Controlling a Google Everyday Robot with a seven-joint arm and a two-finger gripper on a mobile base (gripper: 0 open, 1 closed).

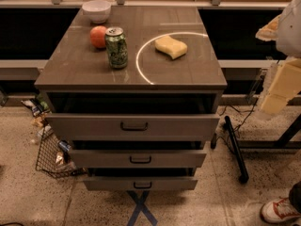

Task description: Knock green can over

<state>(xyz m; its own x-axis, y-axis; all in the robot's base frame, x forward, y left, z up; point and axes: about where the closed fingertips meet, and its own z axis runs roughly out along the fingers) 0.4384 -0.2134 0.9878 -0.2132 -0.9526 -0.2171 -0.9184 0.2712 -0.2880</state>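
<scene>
The green can (116,47) stands upright on the left half of the brown drawer cabinet's top (94,72). It has dark green patterned sides and a silver top. My gripper (281,87), pale cream in colour, hangs at the right edge of the view. It is off the cabinet's right side, well apart from the can, and holds nothing that I can see.
An orange fruit (98,36) sits just behind and left of the can. A yellow sponge (170,46) lies to its right and a white bowl (96,11) stands at the back left. The three drawers (134,125) are pulled partly out. A wire basket (52,154) is on the floor at left, and a black stand (235,147) and a shoe (279,210) at right.
</scene>
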